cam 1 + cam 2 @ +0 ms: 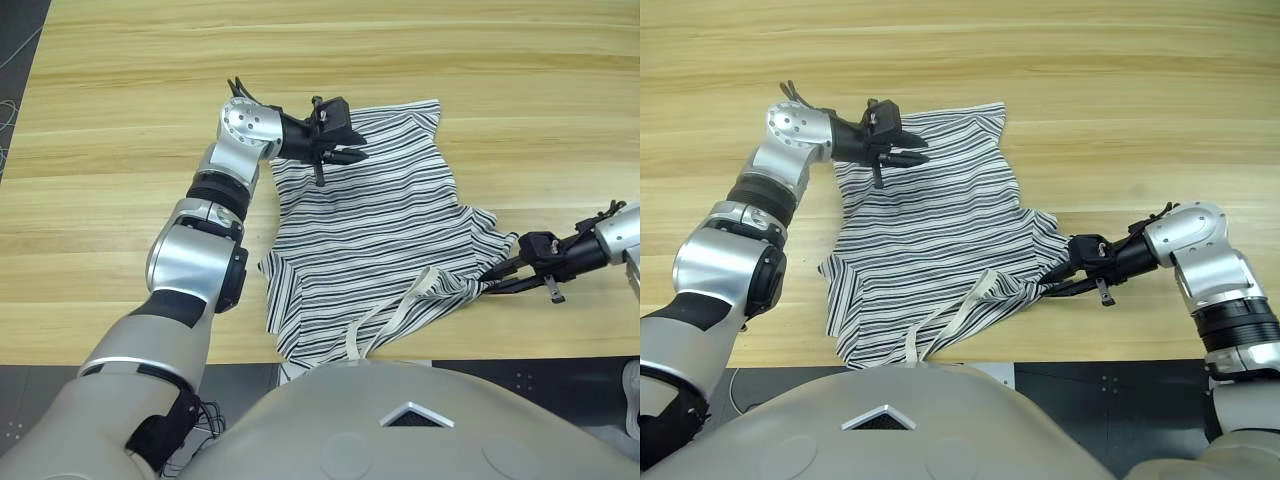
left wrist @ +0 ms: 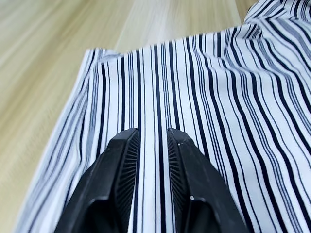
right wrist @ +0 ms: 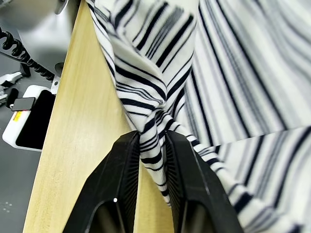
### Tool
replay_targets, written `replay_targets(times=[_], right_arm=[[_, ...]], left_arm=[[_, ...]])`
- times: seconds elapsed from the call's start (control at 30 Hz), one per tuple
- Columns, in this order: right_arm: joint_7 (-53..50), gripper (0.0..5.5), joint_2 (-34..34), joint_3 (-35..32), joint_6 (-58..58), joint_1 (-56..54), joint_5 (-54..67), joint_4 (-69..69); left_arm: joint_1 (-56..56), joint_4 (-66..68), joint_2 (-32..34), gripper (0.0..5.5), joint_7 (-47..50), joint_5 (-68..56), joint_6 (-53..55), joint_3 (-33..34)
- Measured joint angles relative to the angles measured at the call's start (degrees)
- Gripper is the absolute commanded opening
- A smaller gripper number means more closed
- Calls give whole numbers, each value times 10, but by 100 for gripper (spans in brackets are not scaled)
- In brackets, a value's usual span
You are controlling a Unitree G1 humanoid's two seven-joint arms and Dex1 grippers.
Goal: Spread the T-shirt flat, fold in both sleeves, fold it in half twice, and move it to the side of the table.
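Head views: striped T-shirt is on the wooden table, in the middle and close to the near edge. It's not flat: wrinkled, with a pale band of fabric showing across the near part. The near hem reaches the table edge.

Left gripper is at the shirt's far left corner, fingers pointing right across the cloth. Right gripper is at the shirt's near right corner, low over the table, with cloth drawn up into its tips.

Left wrist view: fingers are nearly together, with a narrow slot between them. Stripes run flat and unbroken through the slot, and nothing is bunched in it, so no grip on the cloth. The shirt edge and bare wood are beside it.

Right wrist view: fingers are clamped on a gathered fold of the T-shirt, and the cloth fans out wide from the pinch point. The pinch sits over the tabletop, in from the table's edge. Past the edge there's a coiled cable and a small black-and-white device on the floor.
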Motion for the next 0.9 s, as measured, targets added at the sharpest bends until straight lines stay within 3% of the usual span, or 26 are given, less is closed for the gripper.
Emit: replay_targets(times=[0.17, 0.3, 0.47, 0.57, 0.67, 0.83, 0.9], right_arm=[[0, 93, -37, 10, 2, -13, 32, -24], [0, 93, -60, 6, 30, -26, 123, -53], [-9, 93, -54, -17, 47, -64, 180, -46], [-114, 93, 60, -27, 43, -107, 126, -22], [-222, 93, 200, 12, -10, -136, 25, 49], [-337, 93, 342, 74, -123, -202, -124, 245], [-403, 93, 401, 97, -185, -252, -187, 355]], left_arm=[[3, 31, 21, 111, -15, 7, 26, -1], [4, 37, 32, 111, -34, 11, 39, -4], [5, 37, 52, 111, -51, 13, 46, -4], [7, 37, 54, 111, -51, 12, 41, 0], [5, -13, 63, 111, -90, -70, 37, 67], [53, -250, 92, 111, -153, -206, 99, 135], [122, -372, 117, 111, -161, -247, 144, 146]])
